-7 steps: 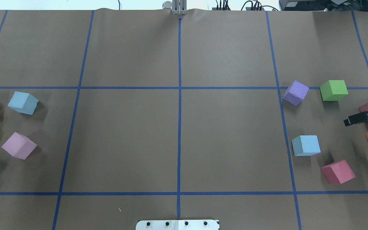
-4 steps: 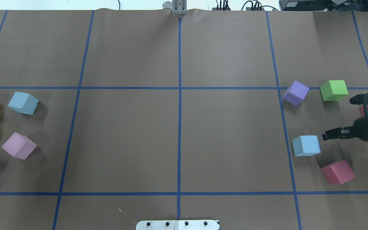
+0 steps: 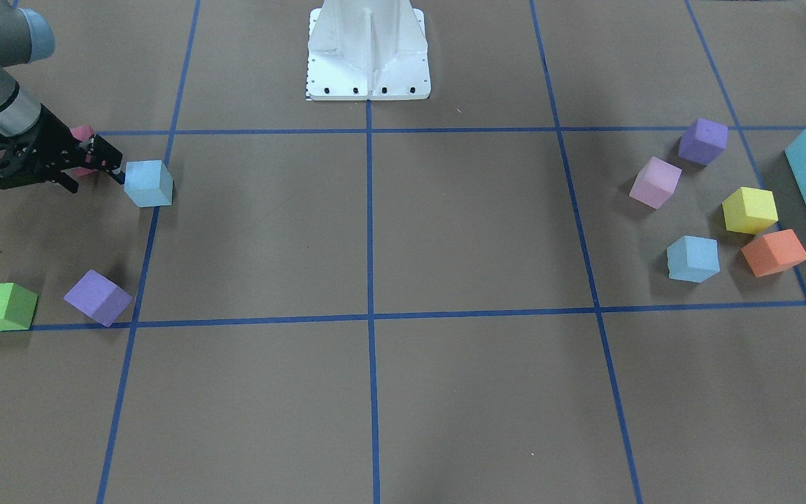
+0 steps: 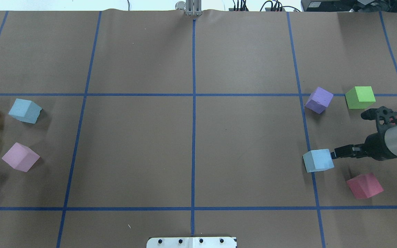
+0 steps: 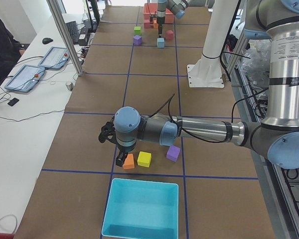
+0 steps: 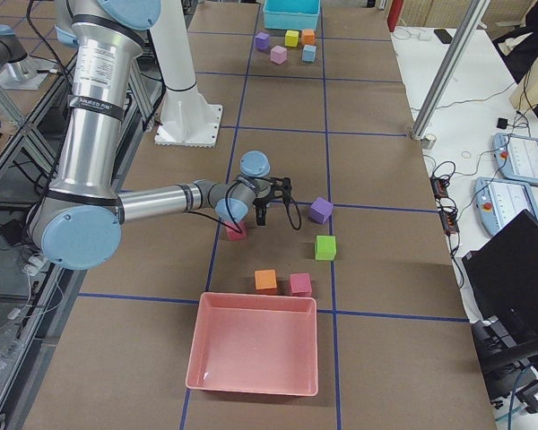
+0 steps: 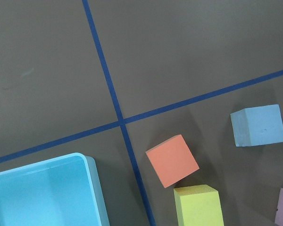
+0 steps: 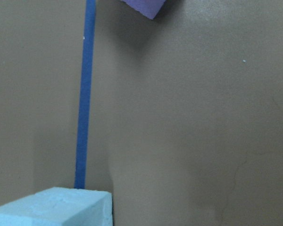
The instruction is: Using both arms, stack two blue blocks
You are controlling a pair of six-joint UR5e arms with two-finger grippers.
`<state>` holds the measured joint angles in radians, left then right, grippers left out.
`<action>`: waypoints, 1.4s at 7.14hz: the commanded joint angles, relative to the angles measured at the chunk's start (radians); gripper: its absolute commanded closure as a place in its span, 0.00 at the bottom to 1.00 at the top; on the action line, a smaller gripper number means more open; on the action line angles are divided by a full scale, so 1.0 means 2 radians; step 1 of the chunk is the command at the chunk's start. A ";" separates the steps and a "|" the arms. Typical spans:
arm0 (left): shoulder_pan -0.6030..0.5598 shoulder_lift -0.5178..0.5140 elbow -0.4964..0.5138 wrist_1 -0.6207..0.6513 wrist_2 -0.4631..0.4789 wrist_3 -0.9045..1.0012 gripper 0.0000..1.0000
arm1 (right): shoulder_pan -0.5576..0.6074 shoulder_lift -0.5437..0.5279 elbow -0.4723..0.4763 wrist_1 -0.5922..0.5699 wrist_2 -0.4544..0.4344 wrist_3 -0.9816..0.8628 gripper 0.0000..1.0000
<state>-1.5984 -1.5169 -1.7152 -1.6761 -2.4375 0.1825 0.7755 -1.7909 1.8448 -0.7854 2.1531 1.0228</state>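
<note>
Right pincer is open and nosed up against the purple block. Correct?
Not the purple one. The right pincer is open and nosed up against the blue block. The overhead exterior view shows this. The purple block sits apart, untouched.

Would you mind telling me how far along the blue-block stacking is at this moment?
Nothing is stacked yet: the right blue block and left blue block rest on the table, far apart. In hand: the right claw is at the right block's edge, not lifting it. The left claw hangs by the orange block, clear of its blue block. Left: grasping, bringing together, stacking.
</note>
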 commanded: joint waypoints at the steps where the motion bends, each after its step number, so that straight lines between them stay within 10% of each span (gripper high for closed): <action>1: 0.000 0.000 0.002 0.000 0.000 0.000 0.02 | 0.037 -0.001 0.003 -0.004 0.034 -0.021 0.00; 5: 0.001 0.000 0.002 0.000 0.000 0.000 0.02 | 0.036 0.126 0.024 -0.171 0.015 -0.005 0.00; 10: 0.001 0.000 0.002 0.000 0.000 0.000 0.02 | -0.034 0.081 0.046 -0.169 -0.064 0.026 0.00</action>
<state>-1.5969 -1.5171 -1.7112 -1.6766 -2.4375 0.1825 0.7260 -1.5921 1.9182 -1.1248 2.0433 1.0744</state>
